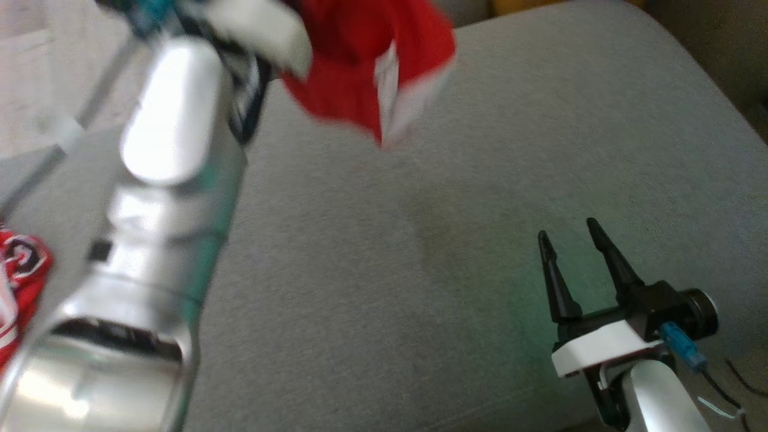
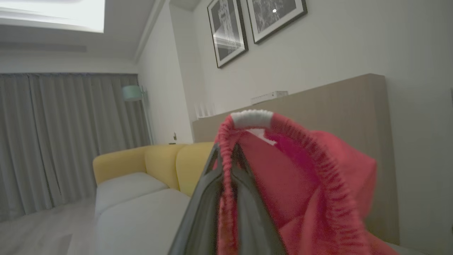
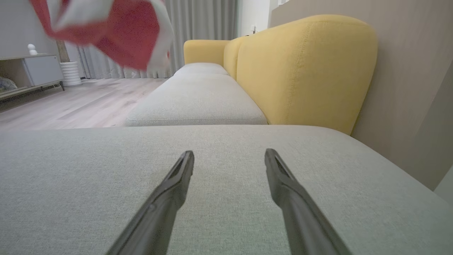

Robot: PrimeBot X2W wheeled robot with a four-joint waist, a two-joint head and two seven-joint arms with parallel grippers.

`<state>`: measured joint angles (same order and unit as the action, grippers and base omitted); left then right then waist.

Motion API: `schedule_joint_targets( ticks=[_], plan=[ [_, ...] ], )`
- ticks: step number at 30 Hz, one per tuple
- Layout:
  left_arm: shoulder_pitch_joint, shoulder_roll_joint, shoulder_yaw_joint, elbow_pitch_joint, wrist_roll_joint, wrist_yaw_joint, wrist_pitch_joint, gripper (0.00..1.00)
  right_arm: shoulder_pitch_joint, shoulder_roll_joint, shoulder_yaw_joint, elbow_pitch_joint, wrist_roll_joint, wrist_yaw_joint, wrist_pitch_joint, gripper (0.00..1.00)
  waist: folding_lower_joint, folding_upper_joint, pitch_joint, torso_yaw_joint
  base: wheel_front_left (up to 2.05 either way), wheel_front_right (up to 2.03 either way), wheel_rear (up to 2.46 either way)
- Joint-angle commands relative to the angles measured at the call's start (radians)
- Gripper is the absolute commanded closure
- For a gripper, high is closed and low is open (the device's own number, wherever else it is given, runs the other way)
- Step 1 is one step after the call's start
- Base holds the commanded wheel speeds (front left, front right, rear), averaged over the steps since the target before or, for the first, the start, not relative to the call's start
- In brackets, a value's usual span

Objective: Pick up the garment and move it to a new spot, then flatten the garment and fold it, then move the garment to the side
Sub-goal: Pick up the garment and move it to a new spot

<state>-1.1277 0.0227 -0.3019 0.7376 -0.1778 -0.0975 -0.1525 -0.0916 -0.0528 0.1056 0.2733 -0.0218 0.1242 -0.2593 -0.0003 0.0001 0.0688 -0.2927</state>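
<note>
1. The left jaws are clamped on the red garment (image 2: 293, 184). In the left wrist view a gathered red edge runs down between the two dark fingers (image 2: 198, 219), which sit tight against it on either side.
2. That gathered edge loops over the fingertips, with a short white section (image 2: 251, 118) at its top. The rest of the cloth hangs off to the right of that view.
3. From the head camera I see the garment (image 1: 354, 66) held up in the air at the top of the picture, above the far part of the grey sofa seat (image 1: 420, 240) and clear of it. White trim shows along its lower corner. It is blurred.
4. My left forearm (image 1: 162, 180), silver and blurred, reaches up the left side of the head view towards the garment.
5. The right jaws stand wide apart and hold nothing. Their fingers (image 1: 555, 282) are low over the near right part of the seat, well apart from the garment.
6. In the right wrist view the fingers (image 3: 170, 198) point along the seat (image 3: 212, 170) towards the yellow backrest (image 3: 304, 71), with the garment (image 3: 120, 35) hanging at the upper left.
7. A second red cloth (image 1: 21, 282) with white and black print lies at the left edge of the head view, beside my left forearm. It rests on the grey sofa seat.
</note>
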Motion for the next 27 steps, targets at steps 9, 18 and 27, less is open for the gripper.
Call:
schedule_joint_targets(
  ticks=[9, 18, 27],
  plan=[
    [0.264, 0.028, -0.148, 0.191, -0.140, 0.085, -0.103, 0.00, -0.079, 0.002, 0.068, -0.033, 0.032, 0.007, -0.002, 0.00, 0.0003, -0.0001, 0.127, -0.079, 0.00, 0.00, 0.00],
    [0.703, 0.028, -0.026, -0.130, -0.100, 0.229, -0.109, 0.00, 0.024, 0.003, 0.001, -0.018, 0.012, 0.007, -0.002, 0.00, 0.0003, -0.0001, -0.005, 0.076, 0.00, 0.00, 0.00],
    [1.079, 0.028, 0.075, -0.528, -0.013, 0.278, -0.109, 0.00, 0.123, 0.003, -0.003, -0.037, 0.057, 0.007, -0.002, 0.00, 0.0003, -0.0001, -0.118, 0.224, 0.00, 0.00, 0.00]
  ],
)
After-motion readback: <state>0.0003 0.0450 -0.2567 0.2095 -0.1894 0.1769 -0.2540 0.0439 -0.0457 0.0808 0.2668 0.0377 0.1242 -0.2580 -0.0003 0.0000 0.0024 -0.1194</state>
